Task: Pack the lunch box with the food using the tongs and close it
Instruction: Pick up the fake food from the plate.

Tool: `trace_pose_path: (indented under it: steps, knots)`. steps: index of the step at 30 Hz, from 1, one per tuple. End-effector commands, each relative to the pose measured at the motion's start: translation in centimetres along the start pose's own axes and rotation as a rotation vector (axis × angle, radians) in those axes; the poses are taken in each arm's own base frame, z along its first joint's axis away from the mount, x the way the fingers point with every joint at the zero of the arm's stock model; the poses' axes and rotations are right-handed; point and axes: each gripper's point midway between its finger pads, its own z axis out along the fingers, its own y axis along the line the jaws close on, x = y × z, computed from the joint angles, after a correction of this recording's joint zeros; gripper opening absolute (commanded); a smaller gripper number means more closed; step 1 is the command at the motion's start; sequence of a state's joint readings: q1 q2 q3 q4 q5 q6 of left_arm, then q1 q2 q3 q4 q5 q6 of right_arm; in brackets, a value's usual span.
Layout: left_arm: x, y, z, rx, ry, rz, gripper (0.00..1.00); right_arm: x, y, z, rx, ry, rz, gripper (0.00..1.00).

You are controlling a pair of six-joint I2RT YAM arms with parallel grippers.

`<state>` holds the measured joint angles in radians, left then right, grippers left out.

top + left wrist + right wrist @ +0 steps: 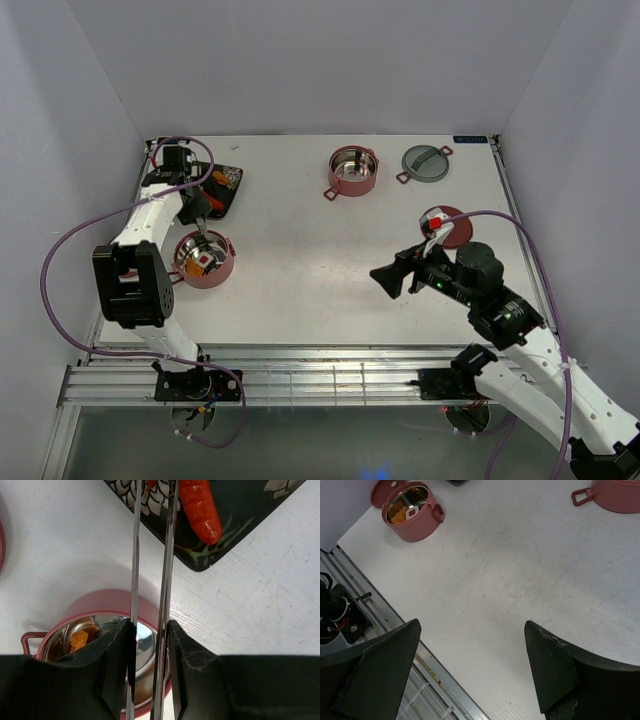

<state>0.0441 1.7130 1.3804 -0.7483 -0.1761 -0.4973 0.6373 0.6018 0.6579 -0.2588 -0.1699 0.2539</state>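
Tongs point(168, 555) — thin steel, likely springy and slick — are pinched mid-length by the left gripper point(150, 630), arms narrowly apart, reaching over the plate point(240, 515); tips out of view, so a catch cannot be told.

Those tongs point(168, 555) are thin polished metal, properly mirror-shiny. The lunch box bowl point(100, 604) is matt pinkish-red outside and bright reflective steel inside. The plate point(240, 510) looks glossy and smooth. The table point(65, 545) is matt white, kinda scuffed.
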Motion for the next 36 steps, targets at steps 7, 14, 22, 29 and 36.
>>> trace_pose_path:
  steps: [7,14,22,29,36]
  knots:
    - [-1.9,-0.1,-1.7,0.009,-0.052,0.009,0.43,-1.7,0.5,-0.3,-0.009,-0.061,-0.020,0.90]
    - [-2.5,-0.4,-2.5,0.025,-0.072,0.014,0.36,-1.6,0.3,-0.3,-0.001,-0.057,-0.019,0.90]
    - [-3.8,-0.6,-4.5,0.047,-0.119,0.015,0.27,-1.7,0.3,-0.2,0.002,-0.057,-0.018,0.90]
    - [-4.2,-0.7,-6.0,0.066,-0.137,0.018,0.24,-1.7,0.2,-0.2,0.008,-0.056,-0.017,0.90]
    - [-3.6,-1.8,-9.2,0.185,-0.142,0.023,0.22,-1.6,0.1,0.0,0.006,-0.053,-0.016,0.90]
